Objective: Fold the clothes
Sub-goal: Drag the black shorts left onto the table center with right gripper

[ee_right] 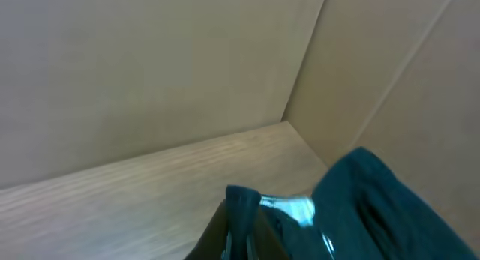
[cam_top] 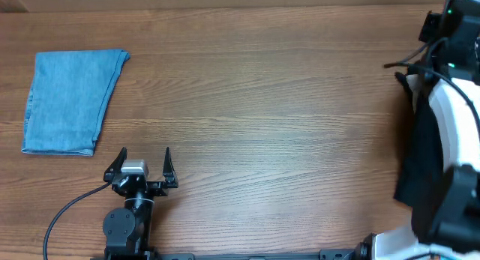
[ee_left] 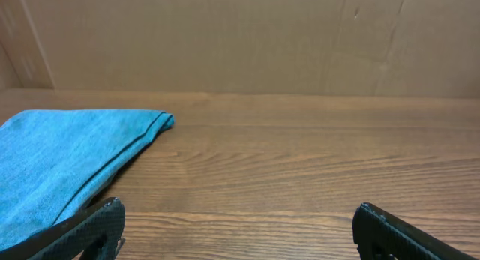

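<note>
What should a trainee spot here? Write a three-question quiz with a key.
1. True or false: the blue cloth lies folded flat on the table.
2. The left gripper is: A) shut on the blue cloth, B) open and empty, C) out of view.
3. Fill in: seen from above, the black cloth is at the table's ___ side.

Key: 1 true; 2 B; 3 right.

The left tool [ee_left: 238,215] gapes wide near the folded denim piece [ee_left: 60,162].
</note>
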